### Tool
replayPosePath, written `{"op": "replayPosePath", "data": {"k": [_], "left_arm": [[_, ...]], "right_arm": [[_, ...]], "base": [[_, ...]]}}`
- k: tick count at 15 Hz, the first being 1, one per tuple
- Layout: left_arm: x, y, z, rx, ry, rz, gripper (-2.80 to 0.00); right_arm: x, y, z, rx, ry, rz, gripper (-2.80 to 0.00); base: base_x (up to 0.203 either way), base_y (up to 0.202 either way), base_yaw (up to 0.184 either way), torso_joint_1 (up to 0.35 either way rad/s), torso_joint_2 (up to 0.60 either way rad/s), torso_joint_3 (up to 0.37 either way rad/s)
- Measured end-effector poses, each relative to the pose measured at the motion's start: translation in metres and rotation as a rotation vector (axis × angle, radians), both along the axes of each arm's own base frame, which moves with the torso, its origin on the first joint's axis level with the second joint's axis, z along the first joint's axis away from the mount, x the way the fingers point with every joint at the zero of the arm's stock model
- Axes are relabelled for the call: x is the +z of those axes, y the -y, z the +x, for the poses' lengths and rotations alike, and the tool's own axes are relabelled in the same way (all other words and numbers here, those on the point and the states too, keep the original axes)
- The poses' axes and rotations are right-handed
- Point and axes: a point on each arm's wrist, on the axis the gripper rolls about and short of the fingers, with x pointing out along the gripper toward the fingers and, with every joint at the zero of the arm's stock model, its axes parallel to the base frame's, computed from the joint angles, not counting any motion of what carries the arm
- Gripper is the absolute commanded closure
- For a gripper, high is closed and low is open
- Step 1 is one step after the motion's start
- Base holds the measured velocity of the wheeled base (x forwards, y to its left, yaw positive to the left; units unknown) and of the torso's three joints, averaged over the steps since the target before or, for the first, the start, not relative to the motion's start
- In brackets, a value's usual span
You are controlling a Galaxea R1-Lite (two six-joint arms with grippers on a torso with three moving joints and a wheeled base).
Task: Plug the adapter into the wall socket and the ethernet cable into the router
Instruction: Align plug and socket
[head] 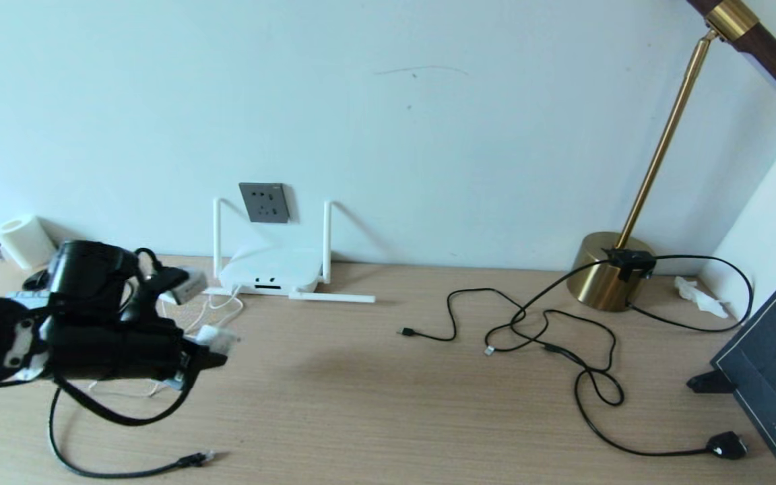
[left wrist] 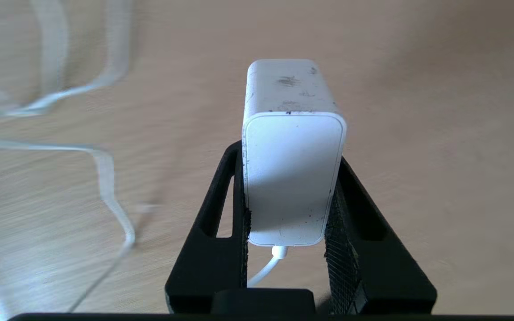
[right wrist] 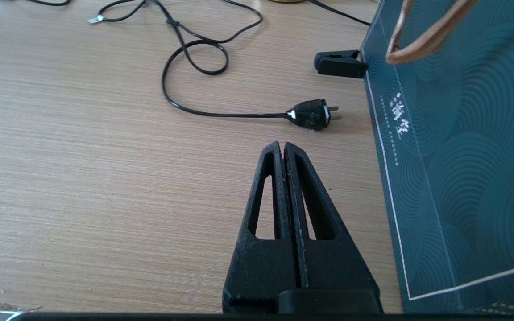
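adapter (left wrist: 292, 178) clamped btwn left end effector (left wrist: 290, 196) fingers – off desk

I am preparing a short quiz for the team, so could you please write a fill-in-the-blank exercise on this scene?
1. The left tool is shut on the white ____.
2. The grey wall socket sits on the wall just above the white ____.
3. The right tool has its fingers ____ and holds nothing.
4. The brass lamp stands at the back of the wooden ____.

Missing words: adapter; router; shut; table
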Motion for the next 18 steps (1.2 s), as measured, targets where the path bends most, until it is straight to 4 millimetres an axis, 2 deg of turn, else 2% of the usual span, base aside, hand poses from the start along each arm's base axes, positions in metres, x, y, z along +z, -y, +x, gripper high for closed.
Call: {"op": "replayPosePath", "data": {"k": [3,5,8,11,15,18], "left_arm": [[0.0,-0.062,-0.013,0.106,0.2,-0.114,0.0],[0.0,-0.093,-0.016,0.093,0.358,-0.169,0.0],[-0.005,-0.109,0.005,0.019,0.552,-0.194,0.0],[0.001,-0.087,0.046,-0.068,0.722,-0.223,0.0],[0.001,-0.031,0.091,-0.119,0.778,-0.234,0.0],[0.009,0.004,0.131,-0.054,0.883,-0.204,0.0]], "right_arm": [[0.0,0.0,0.0,0.0,0.0,0.001,0.0],[0.0,0.0,0.0,0.0,0.0,0.001,0.0],[0.0,0.0,0.0,0.0,0.0,0.0,0.0],[0.0,0.0,0.0,0.001,0.0,0.0,0.0],[0.0,0.0,0.0,0.0,0.0,0.003,0.0],[0.0,0.0,0.0,0.0,0.001,0.003,0.0]], "base": [[0.0,0.0,0.0,0.0,0.0,0.0],[0.0,0.0,0.0,0.0,0.0,0.0],[0.0,0.0,0.0,0.0,0.0,0.0],[0.0,0.0,0.0,0.0,0.0,0.0],[0.0,0.0,0.0,0.0,0.0,0.0],[0.0,0.0,0.0,0.0,0.0,0.0]]}}
